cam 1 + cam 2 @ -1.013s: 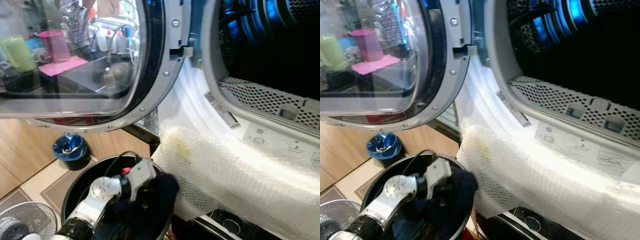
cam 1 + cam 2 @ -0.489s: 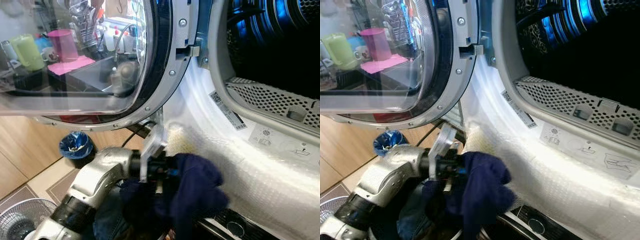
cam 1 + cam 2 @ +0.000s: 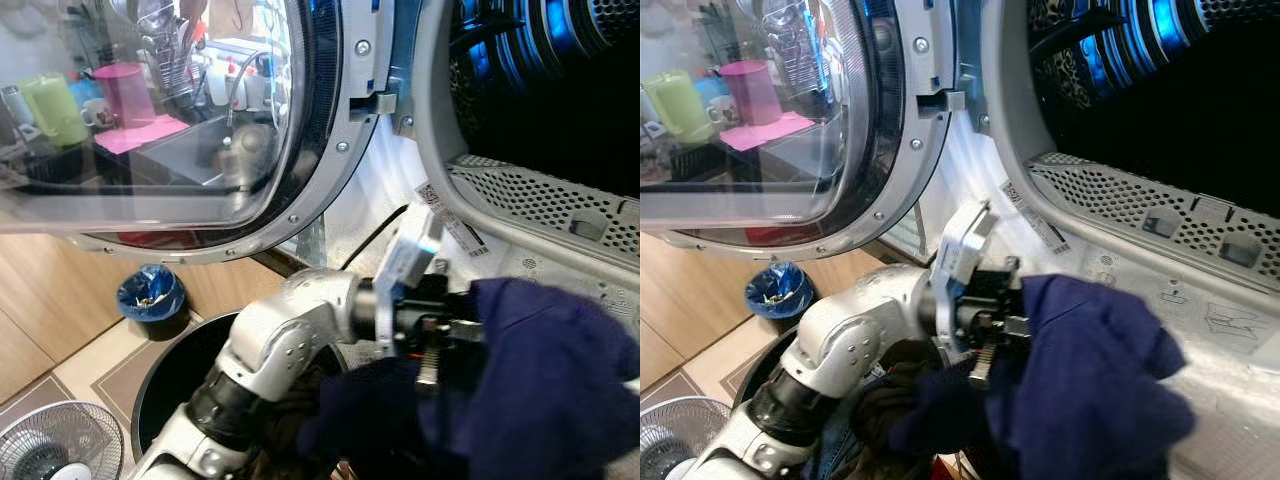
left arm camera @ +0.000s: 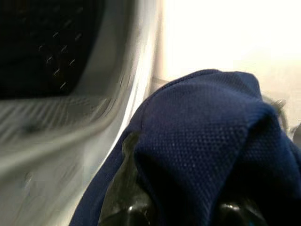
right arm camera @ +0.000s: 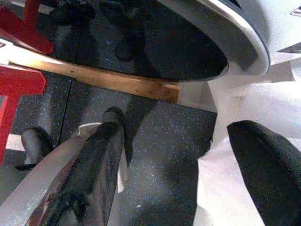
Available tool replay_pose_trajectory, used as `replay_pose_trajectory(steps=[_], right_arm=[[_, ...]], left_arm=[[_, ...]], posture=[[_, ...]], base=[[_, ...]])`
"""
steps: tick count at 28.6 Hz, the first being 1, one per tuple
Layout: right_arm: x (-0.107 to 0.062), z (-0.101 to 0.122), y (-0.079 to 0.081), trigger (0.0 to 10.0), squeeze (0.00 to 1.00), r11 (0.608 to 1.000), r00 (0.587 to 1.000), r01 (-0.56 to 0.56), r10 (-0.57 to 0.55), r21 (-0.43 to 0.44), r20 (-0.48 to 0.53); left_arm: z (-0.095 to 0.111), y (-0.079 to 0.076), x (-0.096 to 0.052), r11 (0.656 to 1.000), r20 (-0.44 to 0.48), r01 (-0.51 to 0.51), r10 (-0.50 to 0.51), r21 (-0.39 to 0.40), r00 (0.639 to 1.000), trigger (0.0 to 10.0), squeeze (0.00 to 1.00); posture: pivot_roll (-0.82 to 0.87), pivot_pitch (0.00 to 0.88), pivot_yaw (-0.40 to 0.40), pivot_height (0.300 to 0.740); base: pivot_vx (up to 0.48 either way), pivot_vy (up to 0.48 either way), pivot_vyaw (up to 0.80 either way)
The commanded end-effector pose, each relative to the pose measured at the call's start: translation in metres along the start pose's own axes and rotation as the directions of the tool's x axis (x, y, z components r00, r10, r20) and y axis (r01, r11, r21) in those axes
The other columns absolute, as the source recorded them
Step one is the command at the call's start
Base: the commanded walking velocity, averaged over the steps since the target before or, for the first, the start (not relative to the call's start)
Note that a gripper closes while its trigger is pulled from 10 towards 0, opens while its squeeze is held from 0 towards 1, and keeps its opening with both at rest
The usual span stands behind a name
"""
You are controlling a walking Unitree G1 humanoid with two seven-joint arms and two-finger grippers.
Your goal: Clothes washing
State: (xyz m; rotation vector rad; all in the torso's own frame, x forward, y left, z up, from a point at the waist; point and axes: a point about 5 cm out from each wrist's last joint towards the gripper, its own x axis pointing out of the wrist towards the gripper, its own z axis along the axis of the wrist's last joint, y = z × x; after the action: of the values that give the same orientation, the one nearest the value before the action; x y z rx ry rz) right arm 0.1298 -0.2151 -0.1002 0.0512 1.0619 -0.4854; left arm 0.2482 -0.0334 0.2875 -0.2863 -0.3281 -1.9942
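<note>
1. Your left gripper (image 3: 445, 345) is clamped on a navy garment (image 3: 545, 385), held just below the washer opening (image 3: 540, 110).
2. The cloth is soft, light and floppy; it droops round the fingers, so keep a bunched grip.
3. Your right gripper (image 5: 188, 155) hangs idle, fingers spread wide.
4. More clothes sit in the black basket (image 3: 165, 375).

A black basket (image 3: 160, 385), blue bin (image 3: 148, 296) and fan (image 3: 55, 450) stand on the floor (image 3: 95, 360).
</note>
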Motion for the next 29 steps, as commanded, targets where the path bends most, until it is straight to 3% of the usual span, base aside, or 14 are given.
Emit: replay_pose_trajectory(steps=[1,5,8,11,13,14,15,16,19,23,26,27,28,29], right_arm=[[-0.001,-0.005,0.0,10.0,0.0,1.0,1.0,0.004,-0.004,0.006,-0.016],[-0.001,-0.005,0.0,10.0,0.0,1.0,1.0,0.008,-0.007,0.015,-0.014],[-0.001,-0.005,0.0,10.0,0.0,1.0,1.0,0.01,-0.01,0.024,-0.012],[-0.001,-0.003,-0.001,10.0,0.0,1.0,1.0,0.004,-0.004,0.019,0.015],[-0.001,-0.001,-0.001,10.0,0.0,0.999,0.998,-0.052,0.052,0.005,0.044],[-0.001,0.002,-0.001,10.0,0.0,0.993,0.99,-0.116,0.118,-0.031,0.076],[-0.001,0.002,-0.001,10.0,0.0,0.993,0.99,-0.116,0.118,-0.031,0.076],[-0.002,0.004,0.0,10.0,0.0,0.979,0.976,-0.179,0.189,-0.093,0.106],[-0.004,0.001,-0.019,10.0,0.0,0.929,0.948,-0.25,0.292,-0.272,0.128],[-0.007,0.005,-0.044,10.0,0.0,0.904,0.924,-0.266,0.338,-0.334,0.18],[-0.014,0.017,-0.062,10.0,0.0,0.884,0.875,-0.315,0.412,-0.346,0.255],[-0.022,0.027,-0.072,10.0,0.14,0.865,0.832,-0.341,0.46,-0.369,0.309],[-0.026,0.031,-0.076,10.0,0.2,0.854,0.813,-0.352,0.482,-0.384,0.327],[-0.034,0.036,-0.082,10.0,0.89,0.829,0.778,-0.393,0.531,-0.398,0.336]], left_arm=[[0.012,0.0,0.008,0.999,0.035,0.029,-0.031,0.036,0.999,0.0,0.0],[0.018,0.002,0.02,0.998,0.082,0.055,-0.058,0.035,0.995,0.0,0.0],[0.01,0.001,0.02,0.998,0.061,0.064,-0.065,0.015,0.996,0.0,0.0],[-0.009,-0.005,0.002,0.997,-0.029,0.064,-0.065,-0.034,0.997,0.0,0.0],[-0.024,-0.005,-0.017,0.999,-0.096,-0.01,0.005,-0.051,0.995,0.0,0.0],[-0.031,-0.005,-0.029,0.997,-0.125,-0.057,0.05,-0.059,0.991,0.0,0.0],[-0.031,-0.005,-0.029,0.997,-0.125,-0.057,0.05,-0.059,0.991,0.0,0.0],[-0.038,-0.007,-0.039,0.994,-0.159,-0.094,0.083,-0.059,0.984,0.0,0.0],[-0.053,-0.013,-0.059,0.984,-0.219,-0.167,0.149,-0.067,0.964,0.0,0.0],[-0.06,-0.017,-0.064,0.974,-0.218,-0.211,0.189,-0.08,0.957,0.0,0.0],[-0.063,-0.019,-0.065,0.972,-0.224,-0.222,0.2,-0.076,0.954,0.0,0.0],[-0.064,-0.019,-0.066,0.971,-0.226,-0.227,0.204,-0.078,0.952,0.0,0.0],[-0.064,-0.02,-0.067,0.971,-0.229,-0.228,0.205,-0.079,0.952,0.0,0.0],[-0.065,-0.02,-0.068,0.971,-0.237,-0.226,0.202,-0.077,0.95,0.0,0.0]], posture=[[0.09,0.004,0.057,0.74],[0.08,0.003,0.063,0.74],[0.07,0.001,0.07,0.74],[0.06,0.002,0.075,0.74],[0.06,0.004,0.073,0.74],[0.06,0.004,0.073,0.74],[0.06,0.004,0.073,0.74],[0.06,0.009,0.066,0.74],[0.06,0.008,0.054,0.74],[0.06,0.005,0.044,0.74],[0.06,0.002,0.043,0.74],[0.05,0.0,0.045,0.74],[0.05,0.0,0.045,0.74],[0.05,0.0,0.045,0.74]], base=[[0.0,0.0,0.0],[0.0,0.0,0.0],[0.0,0.0,0.0],[0.0,0.0,0.0],[0.0,0.0,0.0],[0.0,0.0,0.0],[0.0,0.0,0.0],[0.0,0.0,0.0],[0.0,0.0,0.0],[0.0,0.0,0.0],[0.0,0.0,0.0],[0.0,0.0,0.0],[0.0,0.0,0.0],[0.0,0.0,0.0]])
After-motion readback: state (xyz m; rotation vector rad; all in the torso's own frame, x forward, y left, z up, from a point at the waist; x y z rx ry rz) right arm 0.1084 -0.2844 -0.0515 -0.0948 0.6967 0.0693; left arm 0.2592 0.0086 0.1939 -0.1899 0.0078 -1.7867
